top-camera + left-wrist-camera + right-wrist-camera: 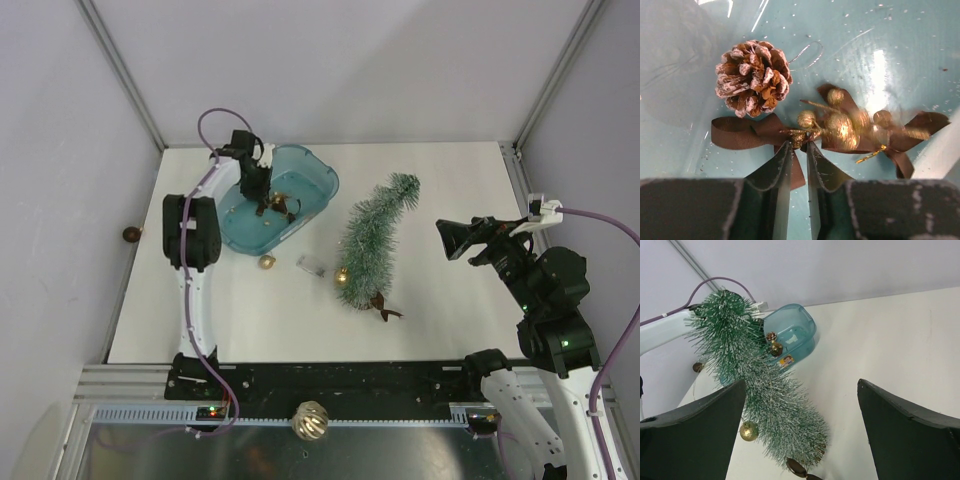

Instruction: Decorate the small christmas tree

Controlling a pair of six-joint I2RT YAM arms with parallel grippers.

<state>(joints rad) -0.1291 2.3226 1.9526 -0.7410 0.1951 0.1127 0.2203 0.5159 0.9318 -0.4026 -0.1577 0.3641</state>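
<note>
Left gripper (799,144) pinched ribbon bow (740,132) at its knot inside teal tub (320,175) | right gripper (450,240) spread wide, empty | small christmas tree (375,240) stood leaning between tub and right gripper | I judged it light, bristles springy: grasp stem near base.

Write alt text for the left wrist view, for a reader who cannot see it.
The left gripper has its dark jaws nearly closed around the knot of a brown ribbon bow with gold glitter berries, lying on the floor of a translucent teal plastic tub. A white-frosted brown pine cone sits just above the bow's left loop.
</note>
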